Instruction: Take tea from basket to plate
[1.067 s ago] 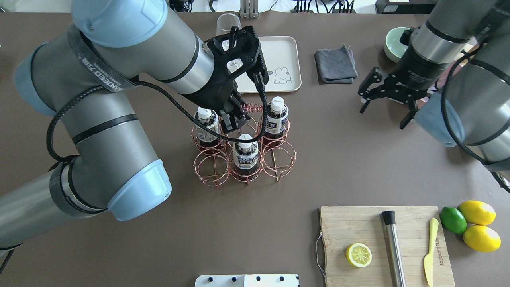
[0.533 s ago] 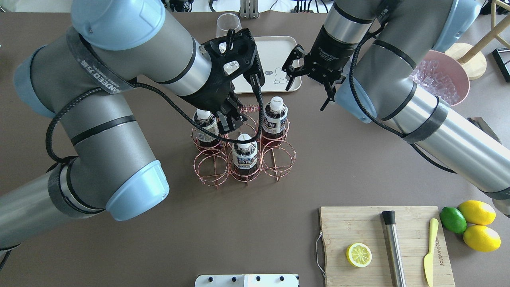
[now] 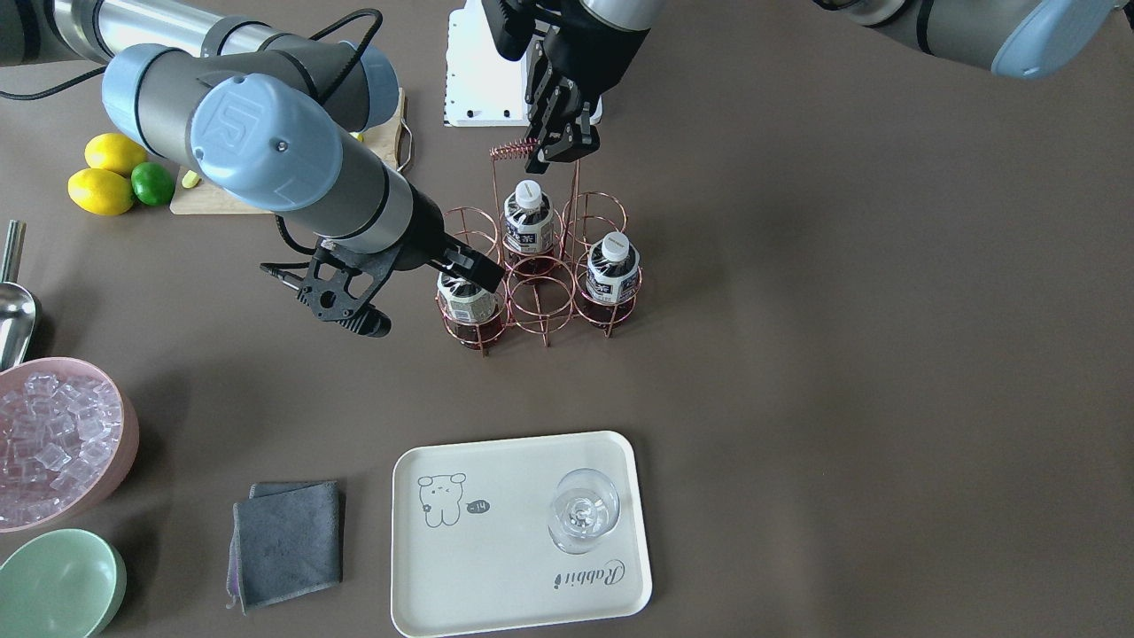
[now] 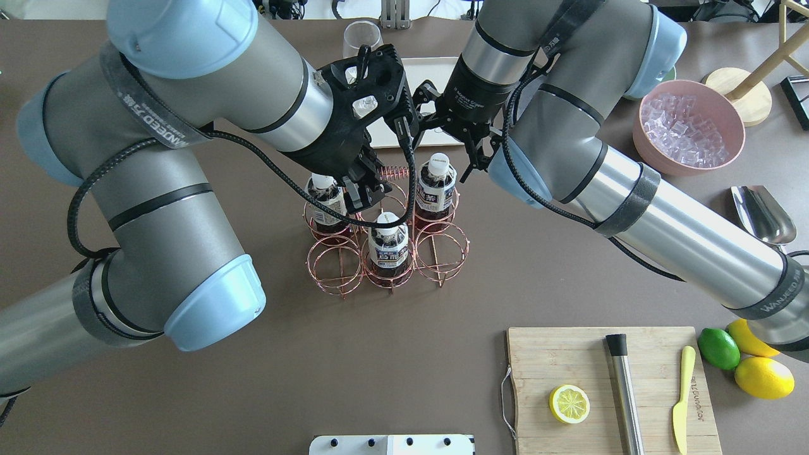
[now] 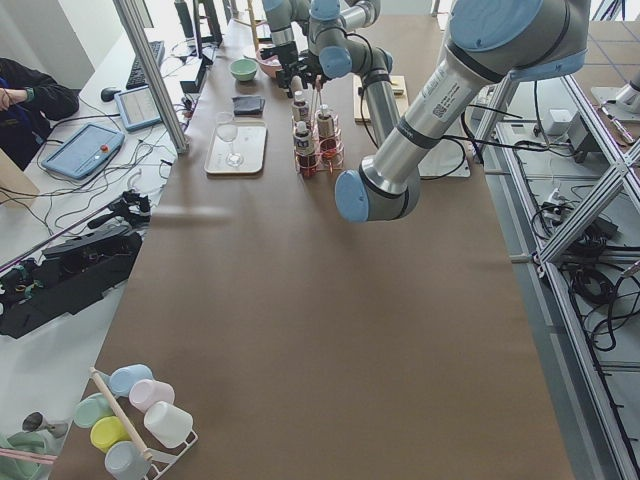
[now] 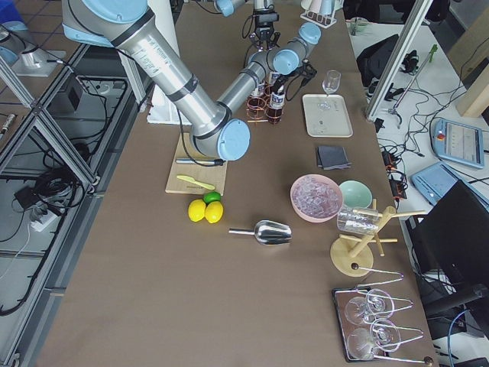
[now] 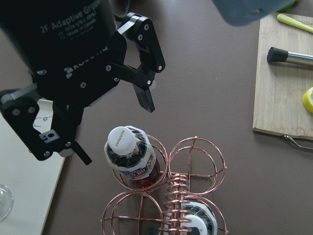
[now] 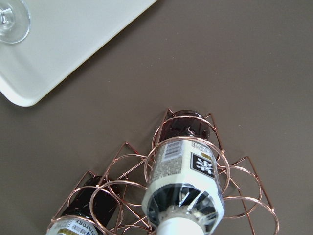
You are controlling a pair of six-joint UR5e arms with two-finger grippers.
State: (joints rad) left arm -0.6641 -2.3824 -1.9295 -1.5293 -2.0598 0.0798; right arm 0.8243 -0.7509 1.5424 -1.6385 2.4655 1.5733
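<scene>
Right gripper (image 7: 116, 132) spread wide, one finger on each side of the tea (image 7: 133, 164) cap, not touching it. Tea upright in corner ring of basket (image 7: 198, 159), plate side. Two other bottles (image 3: 529, 226) sit in other rings. Left gripper (image 3: 560, 151) clamped on basket handle. Plate (image 3: 514, 567) holds a glass (image 3: 580, 514).

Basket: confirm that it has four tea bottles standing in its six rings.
Not right: the count is wrong. The basket has three tea bottles standing in its six rings, not four. The overhead exterior view shows them, with the other three rings empty.
</scene>
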